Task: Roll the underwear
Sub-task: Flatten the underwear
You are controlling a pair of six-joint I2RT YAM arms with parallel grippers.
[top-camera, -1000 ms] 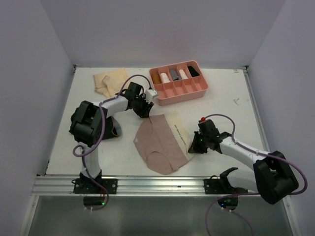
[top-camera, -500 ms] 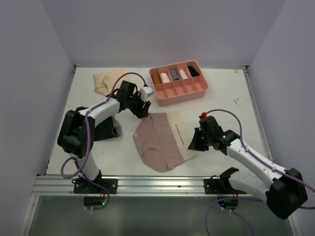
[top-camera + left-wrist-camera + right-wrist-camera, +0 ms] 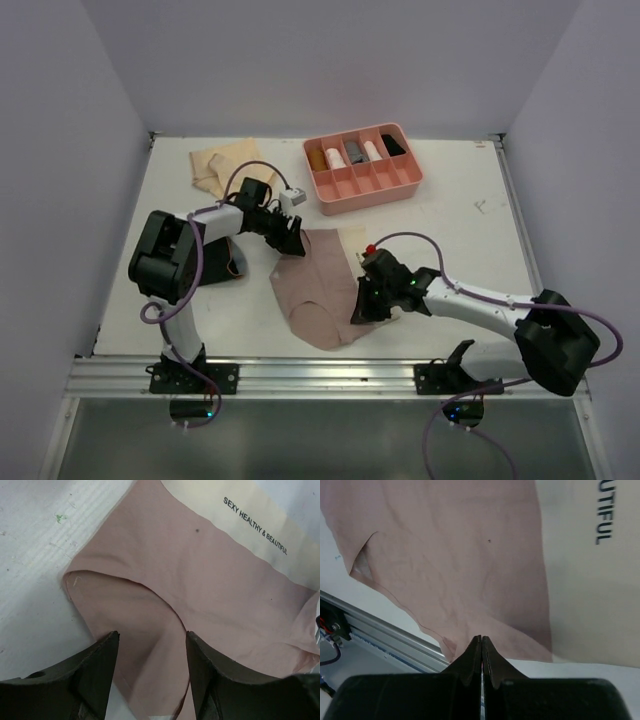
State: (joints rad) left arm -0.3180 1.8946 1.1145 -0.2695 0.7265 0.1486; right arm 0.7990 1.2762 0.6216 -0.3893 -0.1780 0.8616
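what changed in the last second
The right gripper slid left onto the pink underwear's right edge, shut. The left gripper moved nearer, onto its far-left corner, jaws open. The tray and tan underwear stayed put.

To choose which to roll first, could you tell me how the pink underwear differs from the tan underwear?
The pink underwear lies flat at the middle of the table; the tan underwear lies rumpled near the far left corner. The pink one has a cream band with dark print; the tan one looks plain. The left gripper and right gripper are at the pink one's edges; neither is near the tan one. Both lie unrolled.
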